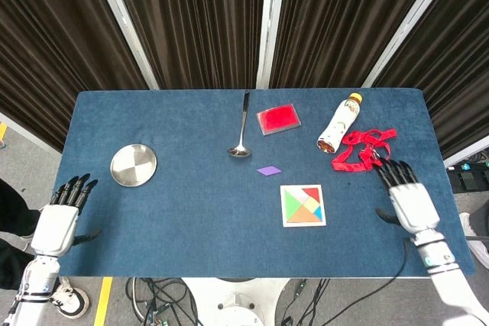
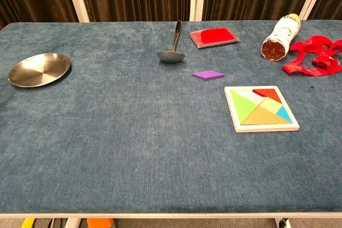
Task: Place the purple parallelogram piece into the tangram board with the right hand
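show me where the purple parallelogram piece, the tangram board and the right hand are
purple parallelogram piece (image 1: 269, 171), head view, middle of its flat top.
tangram board (image 2: 236, 124), chest view, pale frame near the left front corner.
right hand (image 1: 406, 198), head view, back of the hand, behind the fingers.

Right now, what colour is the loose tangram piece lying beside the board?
Purple; the parallelogram piece shows best in the chest view, near the board.

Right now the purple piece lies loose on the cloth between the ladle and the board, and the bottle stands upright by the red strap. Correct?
Not quite. The bottle lies on its side by the red strap, as the head view shows. The rest holds: the purple piece lies loose between the ladle and the board.
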Controlling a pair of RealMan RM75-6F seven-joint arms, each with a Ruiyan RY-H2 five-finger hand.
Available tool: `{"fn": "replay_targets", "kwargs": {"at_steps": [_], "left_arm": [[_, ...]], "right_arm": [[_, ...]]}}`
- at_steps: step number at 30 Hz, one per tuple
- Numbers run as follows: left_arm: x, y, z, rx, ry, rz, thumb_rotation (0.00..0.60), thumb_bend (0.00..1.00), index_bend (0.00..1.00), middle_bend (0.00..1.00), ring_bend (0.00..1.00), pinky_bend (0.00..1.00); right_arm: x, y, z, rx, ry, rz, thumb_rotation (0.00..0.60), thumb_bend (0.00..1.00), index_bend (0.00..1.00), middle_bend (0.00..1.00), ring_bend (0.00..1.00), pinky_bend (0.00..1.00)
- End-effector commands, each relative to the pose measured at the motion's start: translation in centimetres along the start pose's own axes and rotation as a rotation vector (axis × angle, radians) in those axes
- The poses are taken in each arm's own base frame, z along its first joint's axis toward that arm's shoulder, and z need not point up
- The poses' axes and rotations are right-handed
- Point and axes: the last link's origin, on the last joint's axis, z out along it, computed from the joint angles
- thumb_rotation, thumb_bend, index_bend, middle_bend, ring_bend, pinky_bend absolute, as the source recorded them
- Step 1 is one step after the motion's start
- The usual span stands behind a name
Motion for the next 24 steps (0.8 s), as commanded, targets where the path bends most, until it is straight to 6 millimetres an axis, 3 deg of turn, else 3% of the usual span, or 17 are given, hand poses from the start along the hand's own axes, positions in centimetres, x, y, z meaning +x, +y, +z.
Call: {"fn": "replay_targets", "kwargs": {"at_steps": [1, 7, 13, 24], "left_arm": [[0.1, 0.0, 0.0, 0.002, 0.002, 0.002, 0.6, 0.06, 0.1, 0.04, 0.0, 0.15], [-0.1, 0.0, 0.0, 0.005, -0.008, 0.007, 0.6, 0.06, 0.1, 0.04, 0.0, 0.15], [-0.3, -0.5, 0.0, 0.013, -0.021, 0.002, 0.6, 0.06, 0.1, 0.04, 0.0, 0.15], [-0.5, -1.1, -0.1, 0.027, -0.027, -0.001, 0.6, 0.06, 0.1, 0.04, 0.0, 0.15]], "right_arm": [[1.5, -2.5, 5.6, 0.113, -0.047, -0.122, 0.6, 0.12, 0.0, 0.0, 0.0, 0.0], [0.6, -6.9, 10.6, 0.231, -0.113, -0.234, 0.6, 0.14, 0.0, 0.0, 0.0, 0.0], [-1.2, -10.8, 13.7, 0.299, -0.147, -0.288, 0.6, 0.15, 0.0, 0.0, 0.0, 0.0], [-3.5, -15.6, 15.9, 0.372, -0.141, -0.259, 0.6, 0.16, 0.02, 0.0, 0.0, 0.0]]}}
